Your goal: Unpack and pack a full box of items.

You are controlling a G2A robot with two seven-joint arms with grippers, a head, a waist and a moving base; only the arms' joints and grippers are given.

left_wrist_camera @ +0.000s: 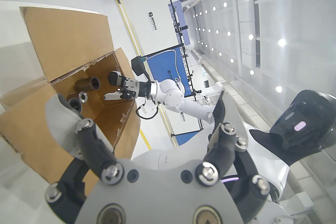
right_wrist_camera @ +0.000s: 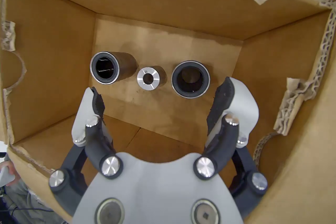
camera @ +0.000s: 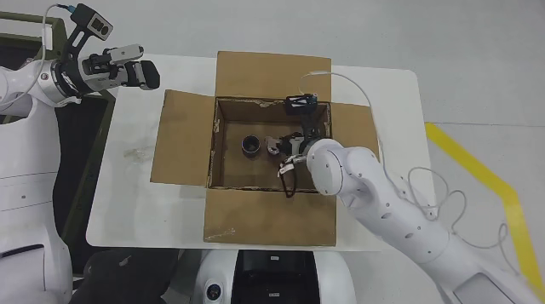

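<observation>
An open cardboard box [camera: 183, 138] stands in the middle of the white table [camera: 128, 210]. On its floor stand three metal cylinders: a dark sleeve [right_wrist_camera: 105, 71], a small silver bushing [right_wrist_camera: 149, 78] and a wide black ring [right_wrist_camera: 190, 79]. The dark sleeve also shows from above [camera: 251, 145]. My right gripper [right_wrist_camera: 160, 91] hangs open inside the box, just above the cylinders, holding nothing; it is also seen at the box's centre [camera: 278, 152] and from the side [left_wrist_camera: 115, 87]. My left gripper [camera: 152, 74] is raised beyond the box's far left corner, open and empty [left_wrist_camera: 140, 104].
All four box flaps are folded outward, the far one [camera: 272, 74] and the near one [camera: 268, 217] the widest. A dark green crate [camera: 92, 146] stands off the table's left edge. The box rim is torn [right_wrist_camera: 302, 93].
</observation>
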